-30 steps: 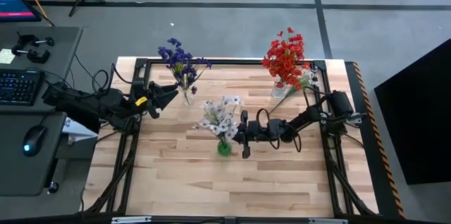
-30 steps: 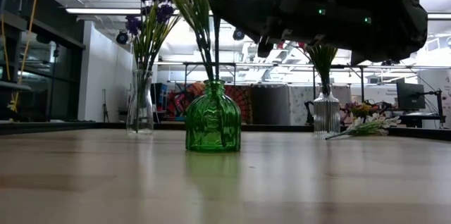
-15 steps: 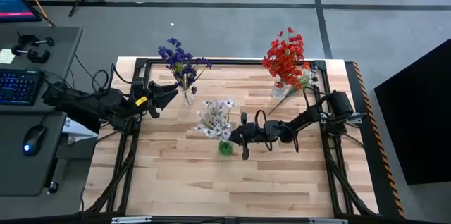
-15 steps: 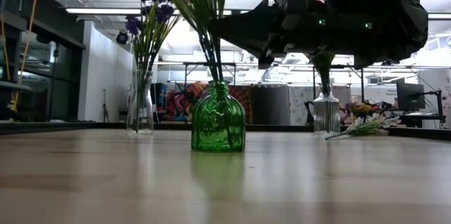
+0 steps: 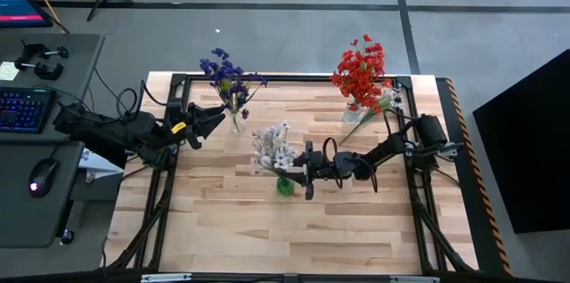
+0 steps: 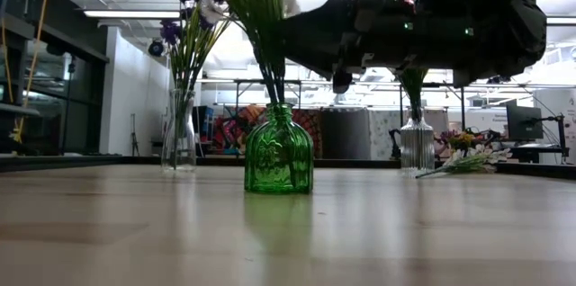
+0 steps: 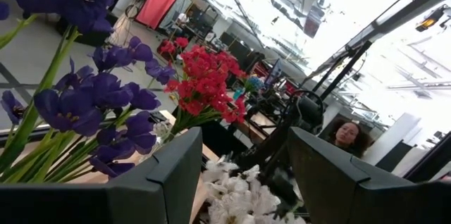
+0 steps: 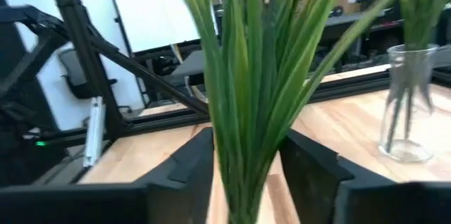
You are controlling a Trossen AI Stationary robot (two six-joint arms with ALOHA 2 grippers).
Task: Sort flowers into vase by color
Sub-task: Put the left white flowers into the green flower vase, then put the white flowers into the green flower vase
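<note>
My right pincer reaches in low over the middle of the butcher-block table, its two dark fingers standing either side of the bunched green stems of the white-bloomed artificial spray. The stems already sit in the squat ribbed green glass vase. I am letting go of them.

The purple-bloomed spray stands in the tall clear glass vase at the table's back left. My left pincer waits just beside it with its fingers about half open and nothing between them. The red-bloomed spray stands in the clear ribbed glass vase at the back right, and one more pale-flowered spray lies flat on the table near its base.

The risk, as I judge it, is the pull-away. The green vase looks small under a top-heavy bunch; if a stem snags on a finger as I back out, I could drag the spray up or tip the vase over.
</note>
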